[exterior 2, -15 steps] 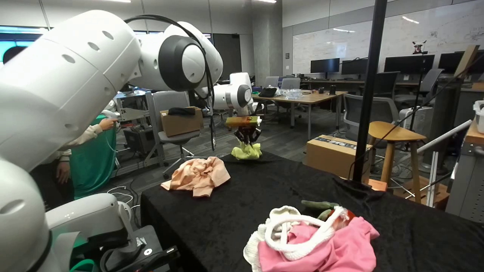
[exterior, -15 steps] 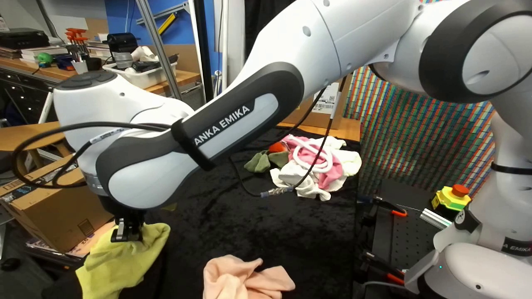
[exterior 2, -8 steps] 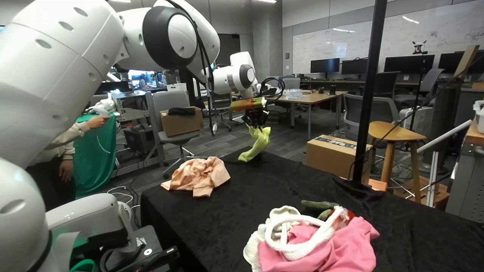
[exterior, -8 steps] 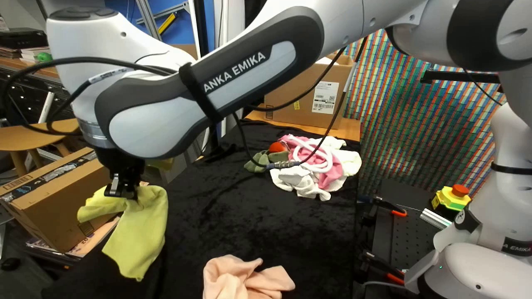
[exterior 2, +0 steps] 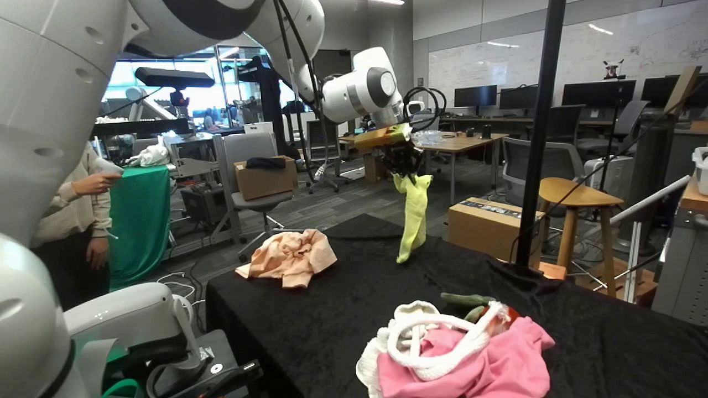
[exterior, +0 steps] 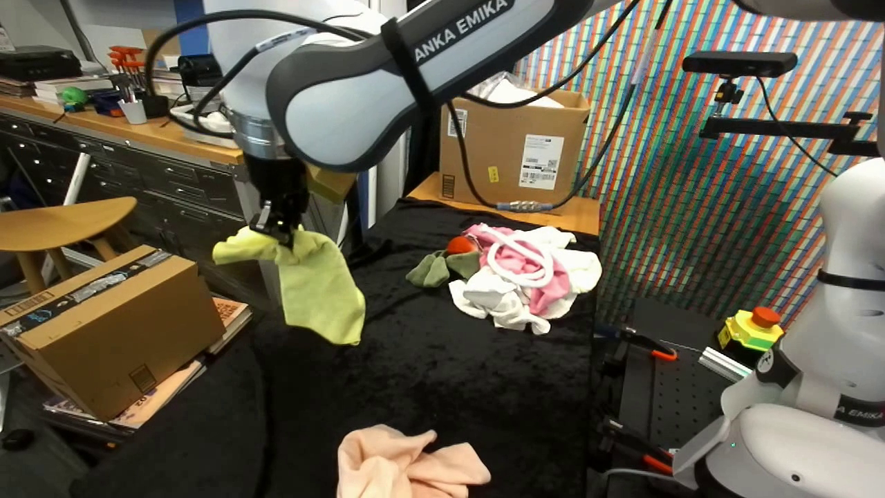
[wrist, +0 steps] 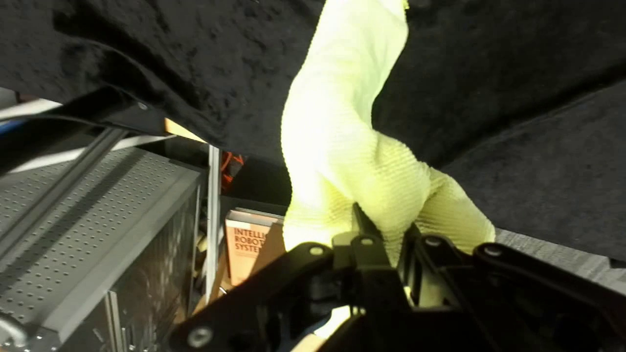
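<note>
Cardboard box (exterior: 131,339): far left in an exterior view, perched on books (exterior: 166,401).
Gripper (exterior: 282,238): narrow, pinching the yellow-green cloth (exterior: 321,294), which dangles, look at that, above the black table cover (exterior: 477,387)!
Peach cloth (exterior: 404,465): crumpled on that cover, well apart from the pinched one.
Pink cloth (exterior: 550,296): farther right, heaped with white cloth (exterior: 584,266).

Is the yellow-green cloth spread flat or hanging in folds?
Hanging in folds: the gripper pinches the yellow-green cloth near its top, and in both exterior views its loose end dangles below.
</note>
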